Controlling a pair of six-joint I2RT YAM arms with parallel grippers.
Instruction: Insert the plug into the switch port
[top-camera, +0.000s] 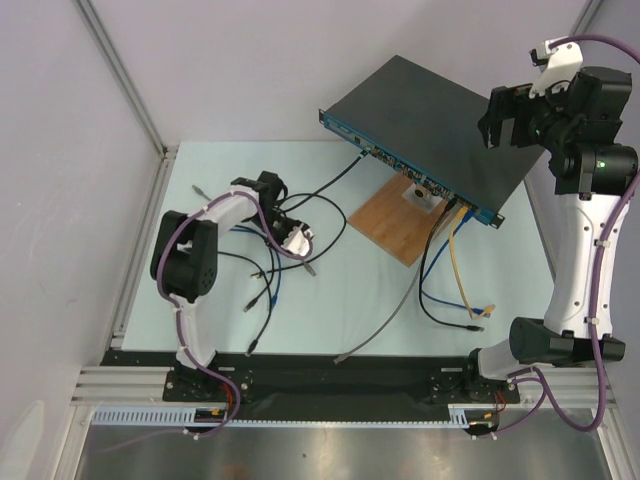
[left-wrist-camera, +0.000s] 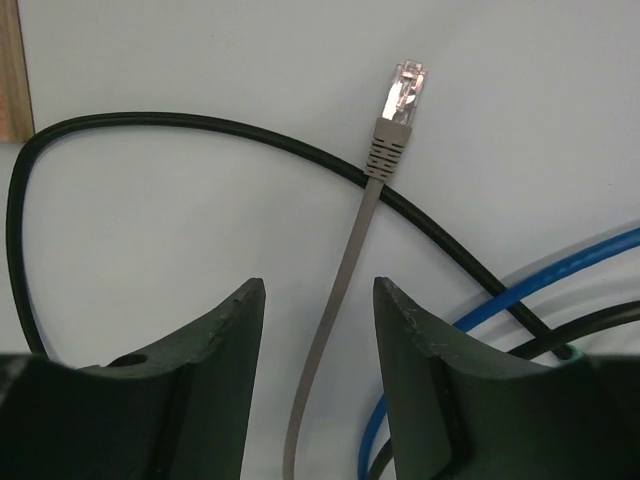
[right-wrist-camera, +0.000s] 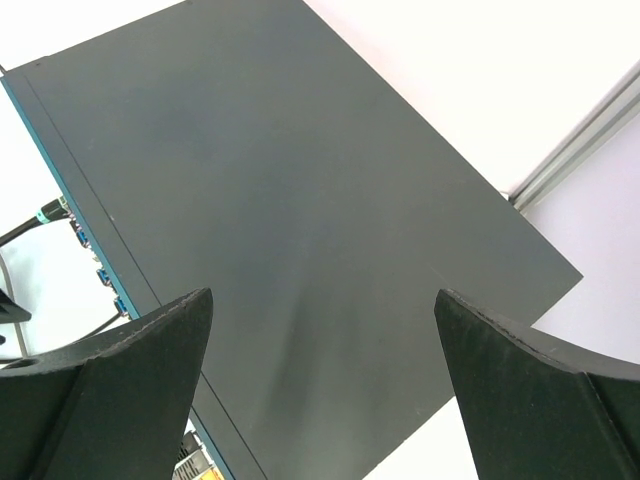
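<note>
While the left gripper (left-wrist-camera: 315, 300) hangs low over the cable tangle on the left of the pale table (top-camera: 200, 180), its dark matte fingers are spread apart and not pinching anything. A flat grey cable (left-wrist-camera: 335, 320) just runs up through the gap between them. It ends in the plug (left-wrist-camera: 405, 90), a clear plastic tip with a ribbed grey boot. The plug lies on the table just past the fingertips, where the grey cable crosses over a round black cable (left-wrist-camera: 200, 125). A glossy blue cable (left-wrist-camera: 560, 265) curves off to the right.

Farther back, toward the right, there's a brown wooden board (top-camera: 390, 225), flat with visible grain, right up against the switch (top-camera: 430, 120). That's a wide, flat black metal box with a smooth top and a blue front face angled toward the near left. Cream, blue and black leads (top-camera: 455, 250) hang from its right-hand sockets. The right gripper (top-camera: 505, 118) hovers over the switch's right end, spread wide and empty.
</note>
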